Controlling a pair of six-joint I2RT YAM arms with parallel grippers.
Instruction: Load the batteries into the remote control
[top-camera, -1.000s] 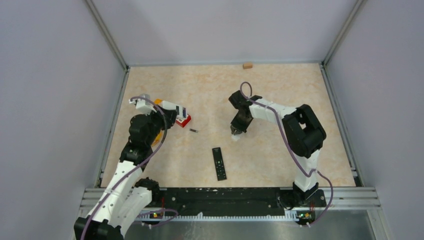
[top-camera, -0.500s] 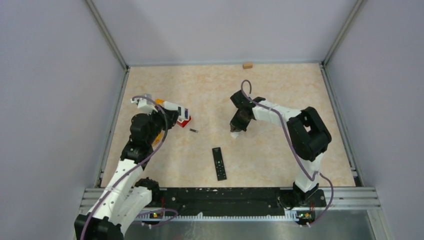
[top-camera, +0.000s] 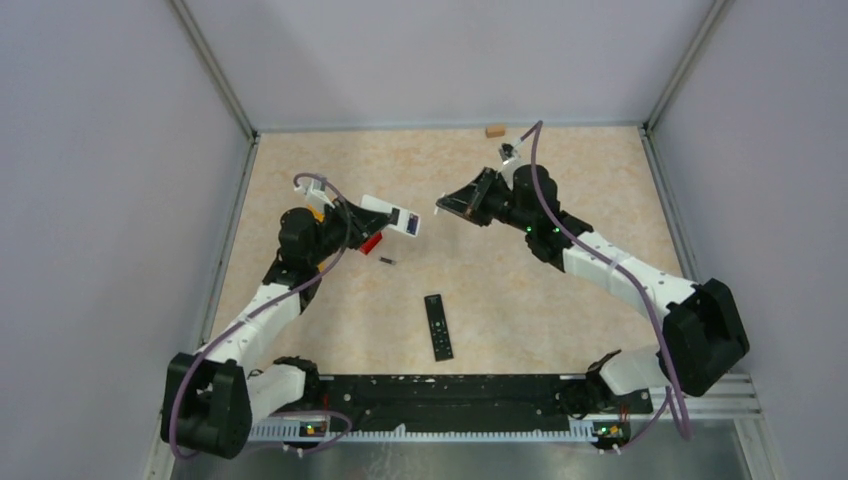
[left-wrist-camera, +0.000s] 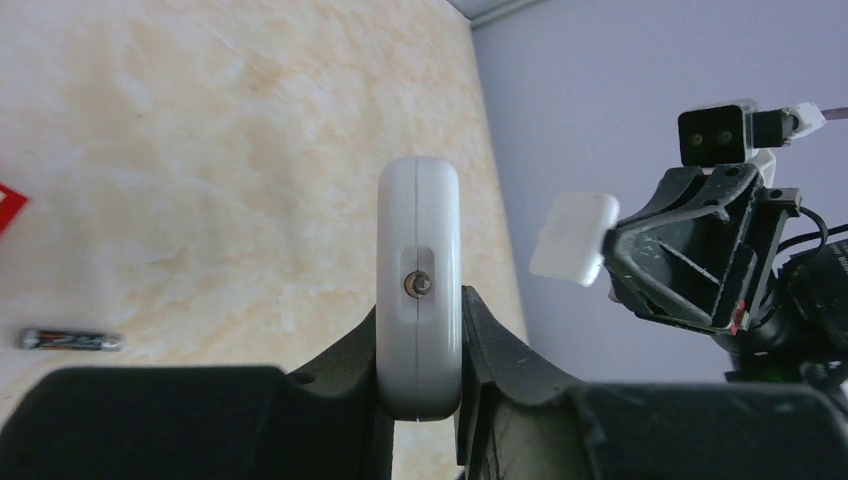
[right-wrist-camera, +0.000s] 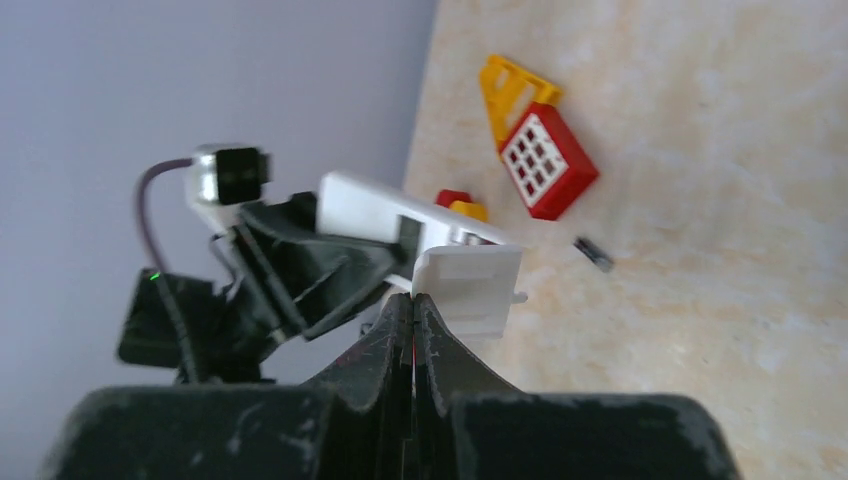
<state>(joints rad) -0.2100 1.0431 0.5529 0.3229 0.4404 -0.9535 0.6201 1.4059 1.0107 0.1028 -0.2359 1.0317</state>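
Overhead, left claw (top-camera: 352, 215): clamped around the middle of a white remote (top-camera: 395, 216), held up off the bench (top-camera: 430, 160), one end pointing at the other arm.
Overhead, right claw (top-camera: 455, 206): pinched tight on a small white cover (top-camera: 443, 206), just short of the remote's nearer end and apart from it.
Overhead, battery (top-camera: 386, 261): the only one I could make out. It lay loose on the bench below the white remote, with a black remote (top-camera: 437, 327) nearer the arm bases.
Left wrist, remote: seen edge-on, squeezed between the fingers. The battery (left-wrist-camera: 70, 340) lay far off to the left, and the cover (left-wrist-camera: 575, 237) hung in the air to the right.
Left wrist, worry: the grip looked narrow, so a hard push could twist the remote.
Right wrist, cover (right-wrist-camera: 470, 280): flat in the closed jaws, beside a dark opening in the remote (right-wrist-camera: 370, 210). I could not tell whether anything sat inside.
Right wrist, bench: a red and yellow toy (right-wrist-camera: 540, 155) lay close to the battery (right-wrist-camera: 593, 253).
Doing it well: to my eye, the left arm should keep the remote steady with its opening facing the right arm. The cover should be parked well apart from the battery. The battery should be pinched across its middle, clear of the toy.
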